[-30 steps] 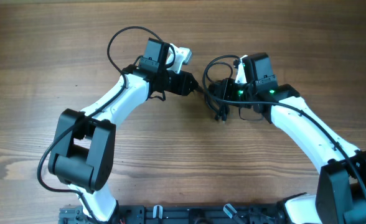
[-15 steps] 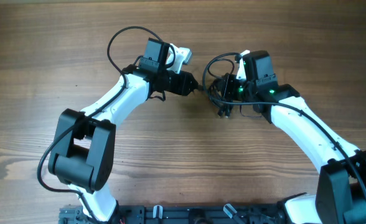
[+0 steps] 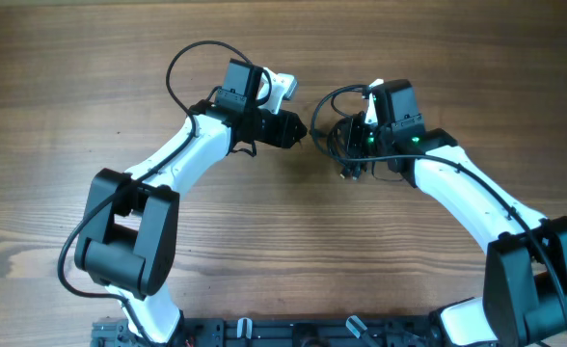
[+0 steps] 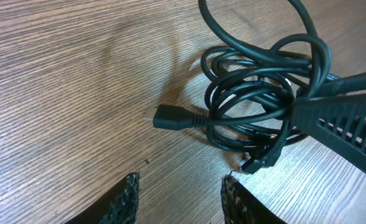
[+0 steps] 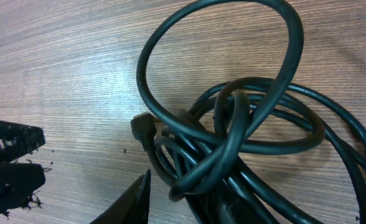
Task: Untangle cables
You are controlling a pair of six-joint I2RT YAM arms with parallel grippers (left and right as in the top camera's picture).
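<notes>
Wooden worktop (image 3: 71,77), cables (image 4: 251,106) knotted. Left claw (image 4: 177,196) wide, empty; right claw (image 3: 359,145) state unclear. Next: grip one loop, pull apart.

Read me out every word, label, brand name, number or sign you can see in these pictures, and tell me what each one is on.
None: no word, brand, number or sign can be read in any view.
The cables and the plug are plain black with no visible print.
The wooden table shows only wood grain.
The right arm shows green lights, no legible label.
</notes>
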